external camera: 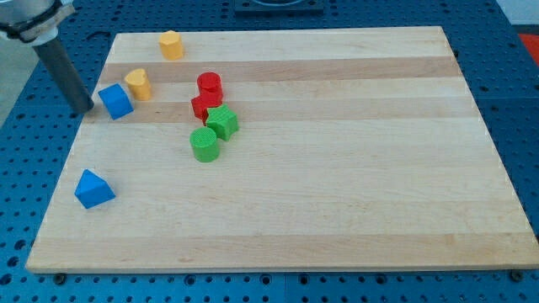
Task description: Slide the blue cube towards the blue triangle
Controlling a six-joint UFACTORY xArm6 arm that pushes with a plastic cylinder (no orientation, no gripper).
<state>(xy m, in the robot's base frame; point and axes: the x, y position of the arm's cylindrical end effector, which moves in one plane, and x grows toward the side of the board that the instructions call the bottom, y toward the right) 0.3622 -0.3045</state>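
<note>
The blue cube [115, 101] sits near the board's left edge, toward the view's top. The blue triangle [93, 188] lies lower on the left side, well below the cube. My dark rod comes down from the view's top left, and my tip [88, 108] rests just left of the blue cube, close to it or touching its left side.
A yellow block [139, 83] stands right beside the cube, up and to its right. Another yellow block [171, 44] is near the top edge. Two red blocks [207, 94] and two green blocks [214, 133] cluster right of the cube. The wooden board's left edge [69, 160] is near.
</note>
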